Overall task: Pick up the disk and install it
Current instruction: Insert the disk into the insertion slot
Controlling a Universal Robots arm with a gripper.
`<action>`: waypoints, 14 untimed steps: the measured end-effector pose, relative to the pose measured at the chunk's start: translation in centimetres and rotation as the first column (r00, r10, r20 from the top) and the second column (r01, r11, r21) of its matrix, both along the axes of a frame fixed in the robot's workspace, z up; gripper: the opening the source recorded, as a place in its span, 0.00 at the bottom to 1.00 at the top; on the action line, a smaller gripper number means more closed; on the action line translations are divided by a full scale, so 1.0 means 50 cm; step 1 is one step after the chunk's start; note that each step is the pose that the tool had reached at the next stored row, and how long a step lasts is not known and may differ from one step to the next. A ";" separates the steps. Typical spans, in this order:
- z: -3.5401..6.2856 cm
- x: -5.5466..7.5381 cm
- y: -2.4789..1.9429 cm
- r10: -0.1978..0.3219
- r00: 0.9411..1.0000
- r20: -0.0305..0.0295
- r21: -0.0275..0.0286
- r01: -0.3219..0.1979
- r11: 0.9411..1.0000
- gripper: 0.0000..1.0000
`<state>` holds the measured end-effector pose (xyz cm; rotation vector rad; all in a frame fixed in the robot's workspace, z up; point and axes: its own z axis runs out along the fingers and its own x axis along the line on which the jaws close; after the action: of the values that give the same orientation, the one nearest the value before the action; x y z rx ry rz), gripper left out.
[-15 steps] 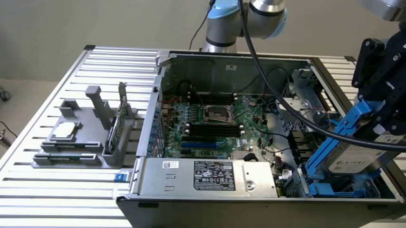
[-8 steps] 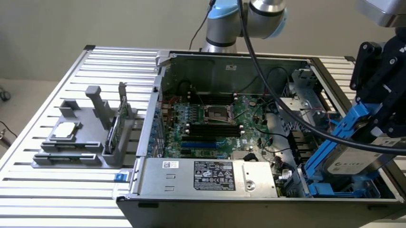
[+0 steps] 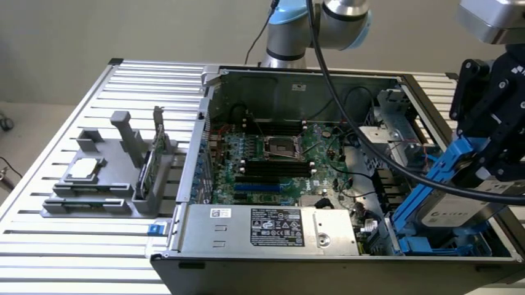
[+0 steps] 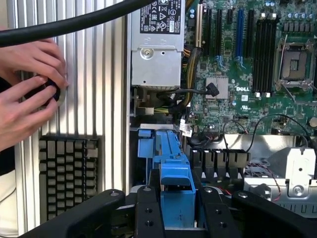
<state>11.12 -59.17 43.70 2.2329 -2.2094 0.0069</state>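
Pincer [image 4: 177, 210] grips disk [image 3: 453, 212] w/ long axis steeply tilted, lower end inside PC case [image 3: 328, 273].

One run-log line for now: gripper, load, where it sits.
gripper: shut on silver-grey metal disk in blue plastic carrier | disk: tilted over open metal computer case corner | install: not seated

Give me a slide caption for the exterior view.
Robot claw holds the blue-framed disk tilted inside the open computer case, at the exterior view's right.
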 end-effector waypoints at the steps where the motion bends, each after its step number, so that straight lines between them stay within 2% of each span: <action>1: -0.001 0.000 0.0002 0.000 1.000 0.000 0.000 0.000 1.000 0.33; 14: -0.021 0.000 0.0026 0.000 1.000 0.003 -0.001 0.000 1.000 0.33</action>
<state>11.12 -59.05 42.65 2.2338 -2.2103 0.0109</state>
